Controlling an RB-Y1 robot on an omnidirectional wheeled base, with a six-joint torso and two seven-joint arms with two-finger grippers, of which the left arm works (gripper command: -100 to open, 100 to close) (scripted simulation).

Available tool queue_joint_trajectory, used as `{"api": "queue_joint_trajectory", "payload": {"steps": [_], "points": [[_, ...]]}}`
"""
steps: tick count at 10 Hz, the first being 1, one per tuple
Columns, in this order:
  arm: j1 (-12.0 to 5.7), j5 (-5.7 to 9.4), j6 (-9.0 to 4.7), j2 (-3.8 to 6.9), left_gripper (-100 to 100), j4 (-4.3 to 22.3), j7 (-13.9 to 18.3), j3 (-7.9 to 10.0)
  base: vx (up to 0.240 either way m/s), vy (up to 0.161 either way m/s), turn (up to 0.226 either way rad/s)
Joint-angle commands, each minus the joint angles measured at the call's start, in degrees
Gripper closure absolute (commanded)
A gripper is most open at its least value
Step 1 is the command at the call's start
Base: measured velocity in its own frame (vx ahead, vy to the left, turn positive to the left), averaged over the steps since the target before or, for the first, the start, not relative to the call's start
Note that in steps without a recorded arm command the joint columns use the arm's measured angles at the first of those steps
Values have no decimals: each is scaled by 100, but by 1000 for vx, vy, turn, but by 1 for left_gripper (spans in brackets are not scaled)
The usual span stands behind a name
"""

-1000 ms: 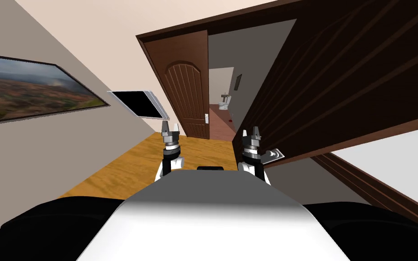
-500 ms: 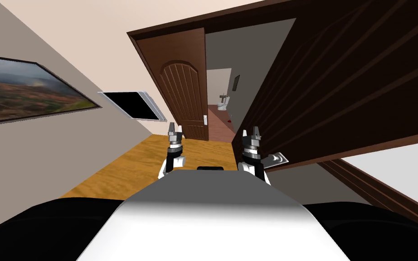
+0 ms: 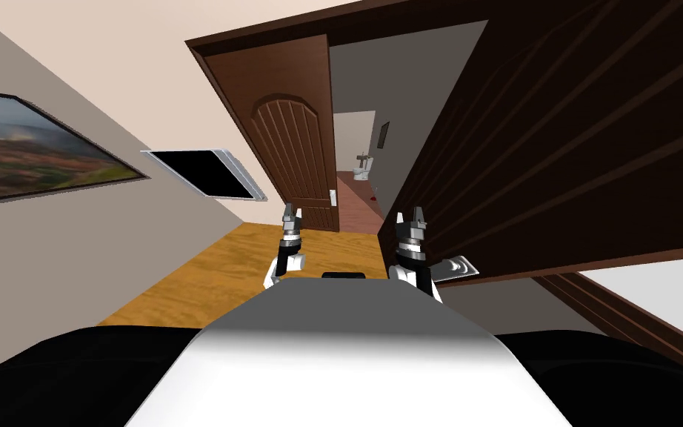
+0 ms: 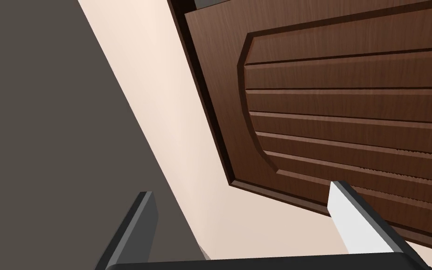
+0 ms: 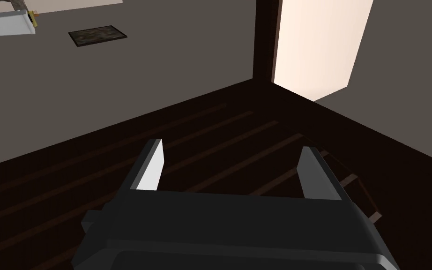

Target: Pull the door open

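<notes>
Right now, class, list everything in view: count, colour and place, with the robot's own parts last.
near door: one, dark brown, standing open on the right
lever handle: one, silver grey, on the near door
far door: one, brown, arched panel, ahead, left of the doorway
floor: one, yellow-brown wood, ahead
landscape picture: one, green and brown, left wall
framed panel: one, black in white frame, wall ahead, left of the far door
toilet: one, white, far room through the doorway
left gripper: one, light grey fingers, open, facing the far door
right gripper: one, light grey fingers, open, at the near door
</notes>
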Motion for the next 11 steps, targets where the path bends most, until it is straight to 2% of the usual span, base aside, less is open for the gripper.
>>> {"api": "queue_joint_trajectory", "payload": {"steps": [1, 11], "points": [[-83, 16, 66, 32, -100, 202, 21, 10, 84, -4, -39], [-662, 135, 466, 199, -100, 1564, 176, 105, 101, -6, -51]]}}
